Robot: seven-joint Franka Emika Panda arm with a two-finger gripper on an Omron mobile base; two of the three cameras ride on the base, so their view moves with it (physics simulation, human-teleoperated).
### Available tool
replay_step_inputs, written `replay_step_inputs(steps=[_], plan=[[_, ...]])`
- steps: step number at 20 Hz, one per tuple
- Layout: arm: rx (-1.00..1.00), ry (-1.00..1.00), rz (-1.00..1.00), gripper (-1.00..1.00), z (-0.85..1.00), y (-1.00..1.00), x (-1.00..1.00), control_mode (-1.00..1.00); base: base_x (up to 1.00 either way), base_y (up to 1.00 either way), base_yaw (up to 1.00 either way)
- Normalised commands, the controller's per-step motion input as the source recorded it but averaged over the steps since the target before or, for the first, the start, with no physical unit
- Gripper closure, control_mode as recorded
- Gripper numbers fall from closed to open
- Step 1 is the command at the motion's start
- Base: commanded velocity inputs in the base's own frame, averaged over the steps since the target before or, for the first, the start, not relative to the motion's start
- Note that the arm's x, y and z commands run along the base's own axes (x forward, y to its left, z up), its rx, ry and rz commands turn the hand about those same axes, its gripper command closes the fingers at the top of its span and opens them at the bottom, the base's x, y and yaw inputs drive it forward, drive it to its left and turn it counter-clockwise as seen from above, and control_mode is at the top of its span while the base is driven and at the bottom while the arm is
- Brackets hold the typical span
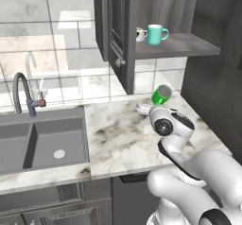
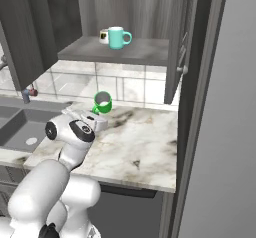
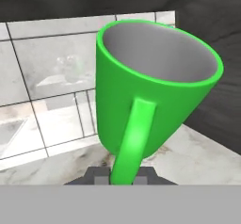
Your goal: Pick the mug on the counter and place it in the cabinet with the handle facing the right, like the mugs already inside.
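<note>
Open cabinet point(image 1: 198, 47) above the worktop's point(image 1: 123, 139) back right corner, teal and white mugs point(image 2: 119, 37) on its shelf. Green mug point(image 3: 150, 86) lifted clear of the worktop, tilted, near the back edge. Fingers point(image 3: 120, 175) pinched tight on the handle point(image 3: 134, 140). Risk: swinging or slipping on that thin grip, clipping the shelf edge.

Glossy green mug point(image 3: 155, 91); veined marble counter point(image 1: 123, 134); wood-grain cabinet point(image 1: 118, 25).

Both base views share the counter point(image 1: 123, 134); hand view close-up.
</note>
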Motion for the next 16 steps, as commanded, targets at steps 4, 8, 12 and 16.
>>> replay_step_inputs(steps=[4, 8, 12, 16], plan=[[0.03, 0.02, 0.04, 1.00, 0.43, 0.00, -0.18, -1.00, 0.00, 0.00, 0.00], [0.06, 0.08, 0.05, 1.00, 0.24, 0.02, -0.20, -1.00, 0.00, 0.00, 0.00], [0.07, 0.13, 0.06, 1.00, 0.10, 0.08, -0.24, -1.00, 0.00, 0.00, 0.00], [0.09, 0.13, 0.07, 1.00, 0.33, 0.02, -0.21, -1.00, 0.00, 0.00, 0.00]])
